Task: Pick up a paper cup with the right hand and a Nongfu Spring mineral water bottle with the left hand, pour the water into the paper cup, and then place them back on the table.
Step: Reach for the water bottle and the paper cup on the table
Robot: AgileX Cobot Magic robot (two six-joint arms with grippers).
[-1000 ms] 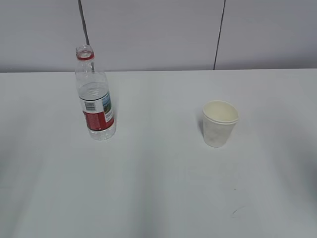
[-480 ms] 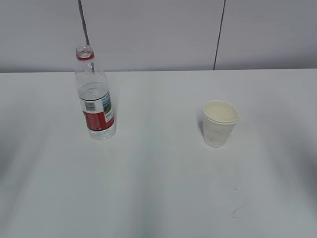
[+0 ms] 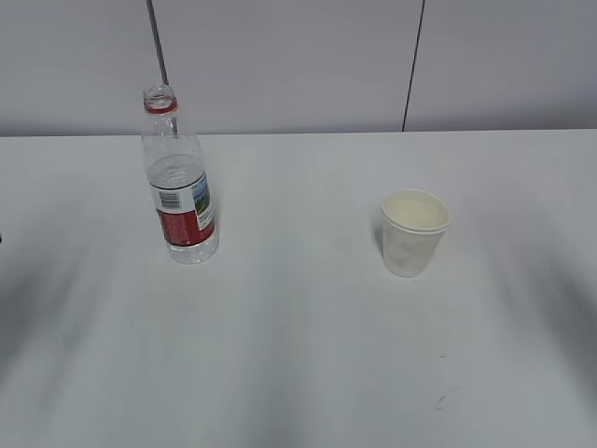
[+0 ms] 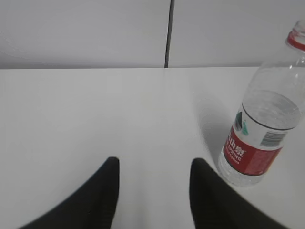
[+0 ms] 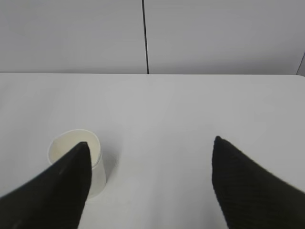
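The Nongfu Spring mineral water bottle [image 3: 179,182] stands upright and uncapped on the white table [image 3: 298,355] at the left; it also shows in the left wrist view [image 4: 264,126], right of the fingers. The paper cup [image 3: 413,231] stands upright right of centre, and in the right wrist view [image 5: 71,157] it sits partly behind the left finger. My left gripper [image 4: 153,164] is open and empty, short of the bottle and to its left. My right gripper [image 5: 150,143] is wide open and empty, short of the cup. Neither arm shows in the exterior view.
A grey panelled wall [image 3: 298,65] with dark vertical seams runs behind the table's far edge. A tiny dark scuff mark [image 3: 440,401] lies on the table near the front right.
The bottle and cup have not moved. Soft shadows on the table at the left and right sides have shifted slightly.
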